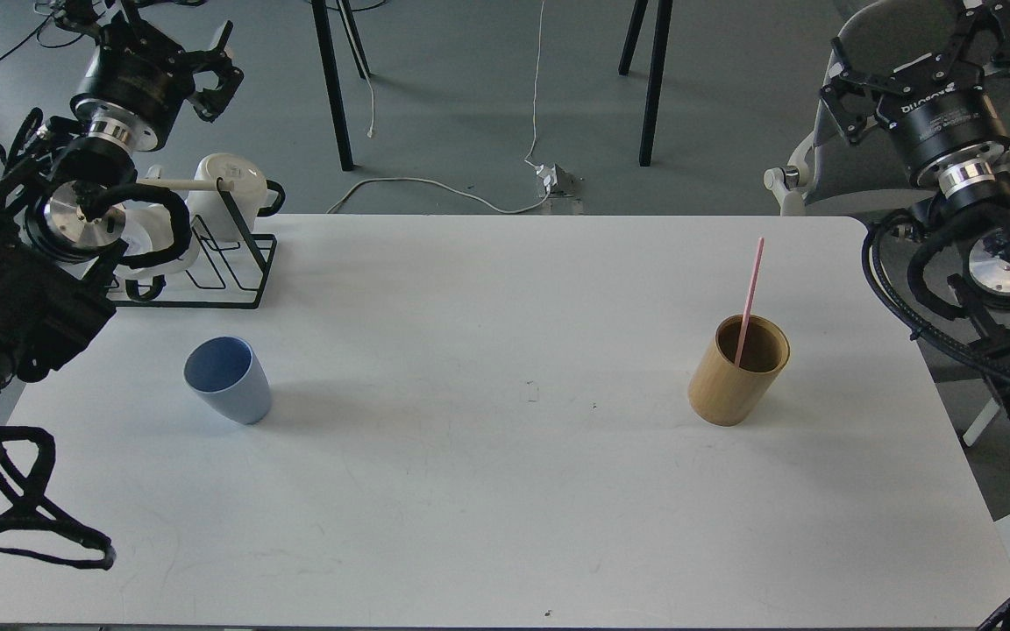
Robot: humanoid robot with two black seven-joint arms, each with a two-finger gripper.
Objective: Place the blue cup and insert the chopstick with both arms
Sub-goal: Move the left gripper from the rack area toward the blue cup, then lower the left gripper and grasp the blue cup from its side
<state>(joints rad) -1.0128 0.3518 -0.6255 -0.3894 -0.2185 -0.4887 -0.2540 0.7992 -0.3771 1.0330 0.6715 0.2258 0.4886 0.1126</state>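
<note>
The blue cup (229, 381) stands upright on the left part of the white table (505, 491), mouth up, with nothing in it. On the right side, the pink chopstick (750, 298) leans inside a tan wooden cylinder holder (736, 375), its top sticking well above the rim. My left gripper (226, 66) is raised at the far left, above the mug rack and well behind the cup, open and empty. Off the table's back right corner, my right gripper (913, 48) is also raised, its fingers spread open and holding nothing.
A black wire rack (233, 272) with a pale wooden rod and white mugs (229, 188) sits at the table's back left corner, partly behind my left arm. Beyond the table are chair legs, a white cable on the grey floor, and a grey chair at the right.
</note>
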